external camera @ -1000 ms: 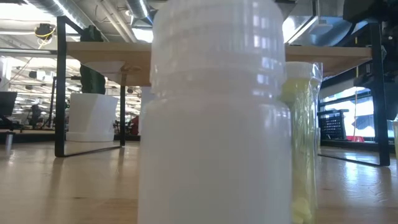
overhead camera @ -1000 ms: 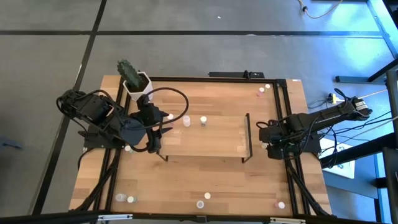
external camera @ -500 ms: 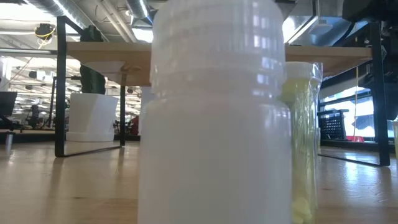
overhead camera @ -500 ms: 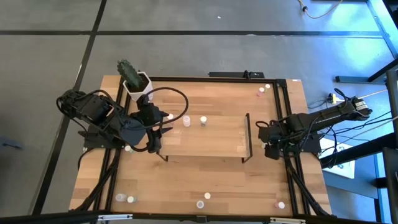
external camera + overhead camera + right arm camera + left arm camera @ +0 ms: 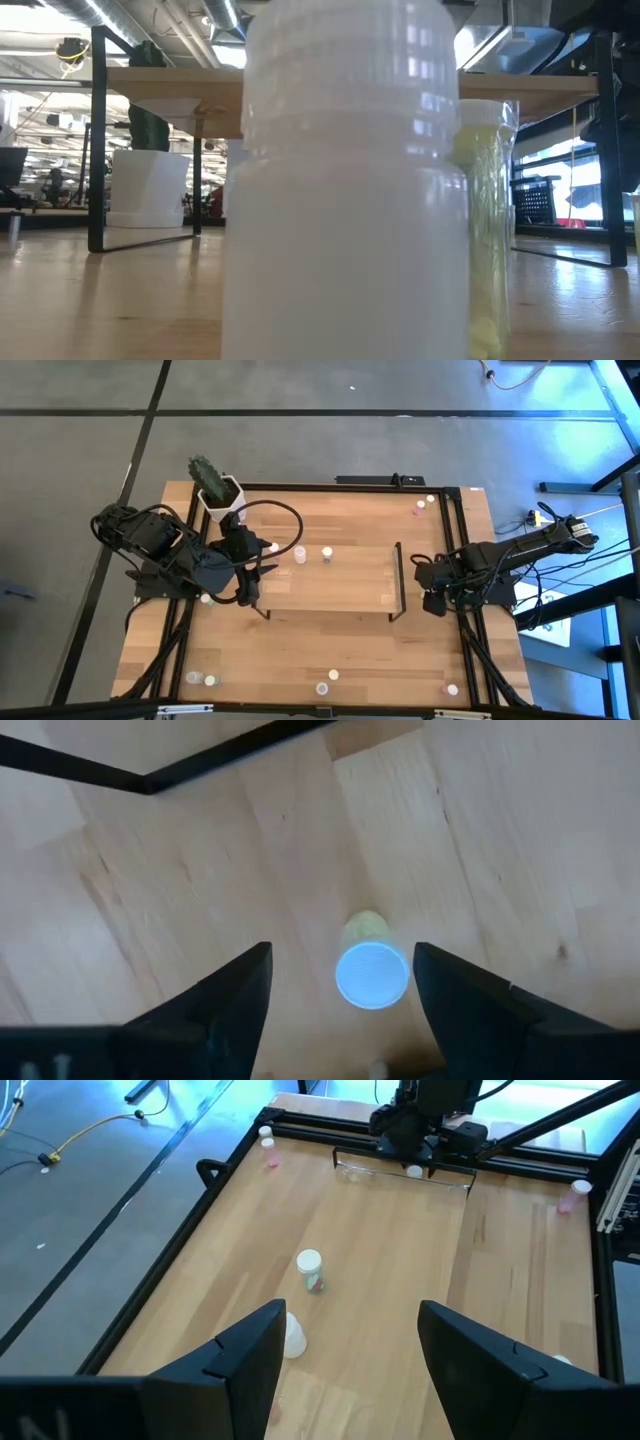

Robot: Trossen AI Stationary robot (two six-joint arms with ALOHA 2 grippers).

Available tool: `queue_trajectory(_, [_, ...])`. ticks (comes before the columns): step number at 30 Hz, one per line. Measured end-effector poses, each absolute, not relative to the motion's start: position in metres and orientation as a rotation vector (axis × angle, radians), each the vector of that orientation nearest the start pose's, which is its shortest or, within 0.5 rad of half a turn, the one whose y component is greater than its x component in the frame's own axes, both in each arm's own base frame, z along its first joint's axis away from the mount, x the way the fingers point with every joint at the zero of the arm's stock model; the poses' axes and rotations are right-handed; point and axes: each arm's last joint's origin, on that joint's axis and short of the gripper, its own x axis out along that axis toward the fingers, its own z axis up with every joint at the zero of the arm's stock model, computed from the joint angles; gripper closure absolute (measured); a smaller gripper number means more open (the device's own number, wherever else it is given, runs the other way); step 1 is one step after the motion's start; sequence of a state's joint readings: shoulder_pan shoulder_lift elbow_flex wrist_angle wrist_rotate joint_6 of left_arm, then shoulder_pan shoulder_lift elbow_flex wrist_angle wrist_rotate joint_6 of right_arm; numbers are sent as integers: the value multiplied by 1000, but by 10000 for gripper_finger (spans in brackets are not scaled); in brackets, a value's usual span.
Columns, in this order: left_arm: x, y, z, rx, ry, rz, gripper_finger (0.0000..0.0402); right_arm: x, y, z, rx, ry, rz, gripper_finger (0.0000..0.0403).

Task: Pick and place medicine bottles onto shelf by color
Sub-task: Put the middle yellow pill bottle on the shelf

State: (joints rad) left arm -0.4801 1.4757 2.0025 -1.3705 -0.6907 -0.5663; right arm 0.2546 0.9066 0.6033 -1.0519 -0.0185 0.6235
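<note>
- Since the earlier frame my right end effector [image 5: 433, 600] is turning in place; nothing else is shifting.
- My right end effector is hanging spread over a yellow bottle [image 5: 370, 970], one finger on each side of its pale cap, not touching it. This bottle is standing upright on the counter just outside the right end frame of the shelf [image 5: 325, 582].
- My left end effector [image 5: 250, 585] is waiting spread at the shelf's left end, holding nothing.
- The remaining medicine bottles are lying scattered: a clear bottle [image 5: 299, 553] and a white bottle [image 5: 326, 554] on top of the shelf, others along the front edge and in the far right corner. The shelf board is carrying some.
- Handling judgement: the bottle is looking light, rigid and smooth-sided, likely plastic, and easy to tip. I am judging the best hold to be across the body just under the cap, squeezing gently.
- Labels: no writing or brand is readable on any bottle.
</note>
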Motion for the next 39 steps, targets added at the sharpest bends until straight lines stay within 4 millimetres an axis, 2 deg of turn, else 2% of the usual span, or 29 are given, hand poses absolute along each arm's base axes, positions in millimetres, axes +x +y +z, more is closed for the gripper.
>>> queue_trajectory(25, [218, -93, 474, -67, 622, 384, 179, 124, 31, 201, 686, 1292, -552, 157])
queue_trajectory(39, [218, -93, 474, -68, 622, 384, 179, 124, 32, 200, 697, 1325, -511, 157])
